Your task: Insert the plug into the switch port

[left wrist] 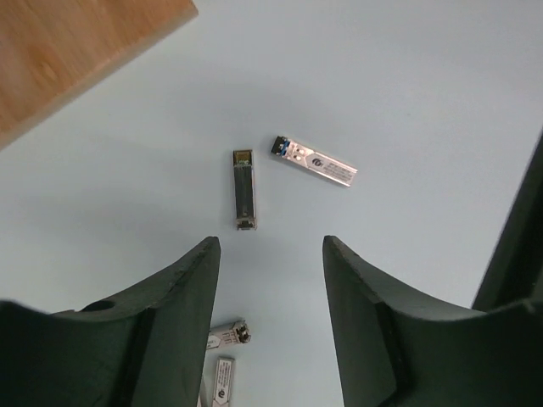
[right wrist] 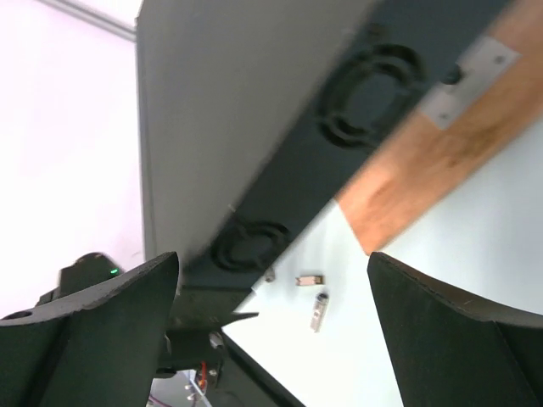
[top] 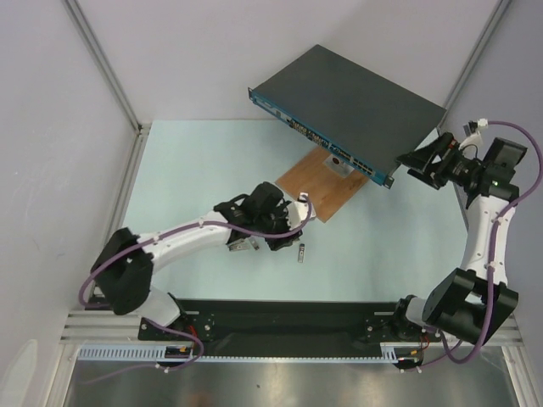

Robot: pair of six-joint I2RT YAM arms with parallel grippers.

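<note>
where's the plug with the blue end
Left wrist view: the blue-ended plug lies on the table ahead of the left gripper, just right of a darker plug.

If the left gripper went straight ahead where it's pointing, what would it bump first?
Probably the dark plug on the table, lying just ahead of the open left gripper; depth is hard to judge.

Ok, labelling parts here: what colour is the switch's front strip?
Blue; the front strip shows best in the top external view.
</note>
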